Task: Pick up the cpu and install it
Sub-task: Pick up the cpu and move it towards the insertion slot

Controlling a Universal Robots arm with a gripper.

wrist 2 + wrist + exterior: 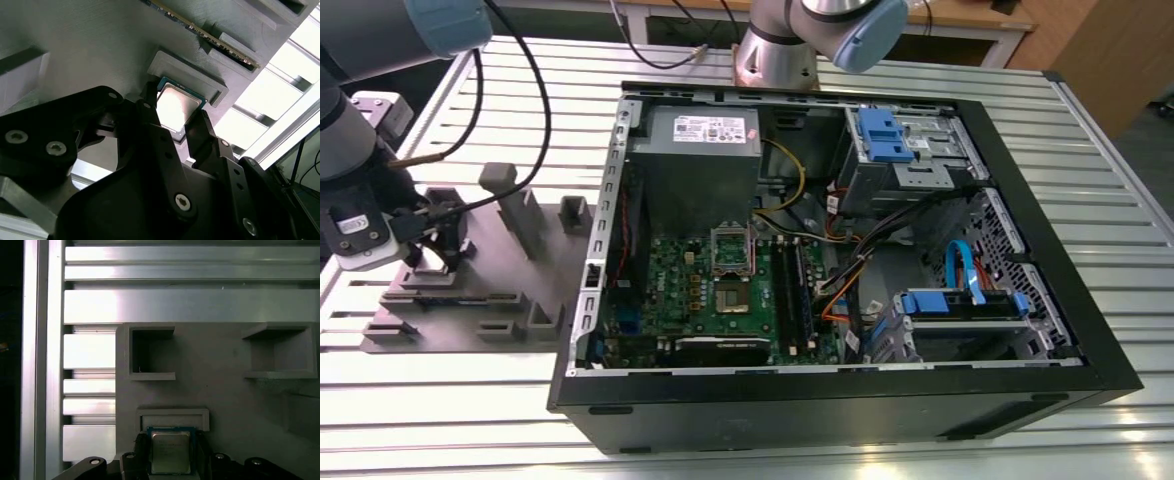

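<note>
An open computer case (827, 410) lies on the slatted metal bench (1067, 120), and a grey holder block (494, 250) stands beside it, toward the exterior view's left. Over that block, the jaws are clamped on two opposite edges of the cpu (170, 450). In the first wrist view the cpu sits just against a raised pocket frame (172, 414).

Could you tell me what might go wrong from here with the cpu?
The pincer seems to grip the cpu only by its thin edges, so it could slip or tilt. The grey holder's raised frame sits close against the chip and might catch it on lifting. The socket lies low inside the case near cables, so clearance looks tight.
</note>
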